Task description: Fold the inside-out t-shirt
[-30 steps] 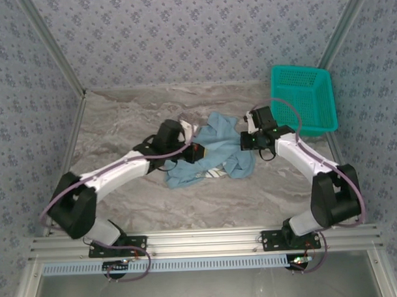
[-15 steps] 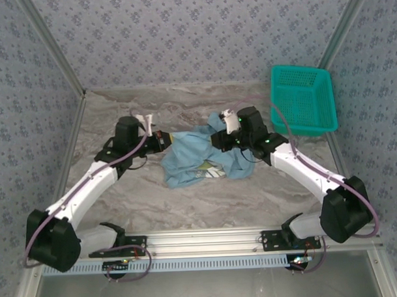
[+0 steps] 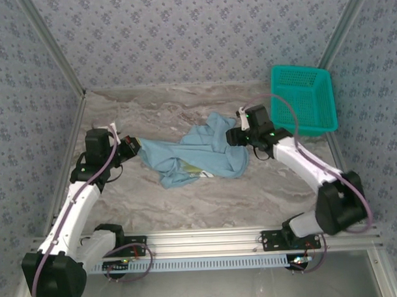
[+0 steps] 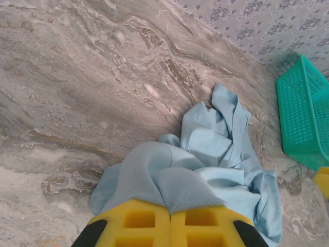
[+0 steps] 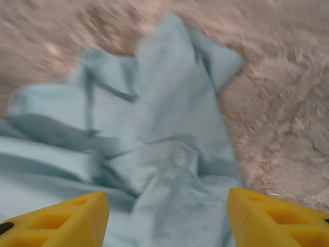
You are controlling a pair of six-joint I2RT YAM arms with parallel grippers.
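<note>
Teal basket (image 3: 302, 96) apart from t-shirt (image 3: 199, 155), left gripper (image 4: 169, 213) clamping it, right gripper (image 5: 167, 208) spread

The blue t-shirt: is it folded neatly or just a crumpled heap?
Not folded: the t-shirt lies crumpled and bunched on the table, wrinkles everywhere, one edge pinched in the left gripper.

t-shirt (image 5: 169, 128) blurred in right wrist view; basket (image 4: 303, 113) cropped at edge.
</note>
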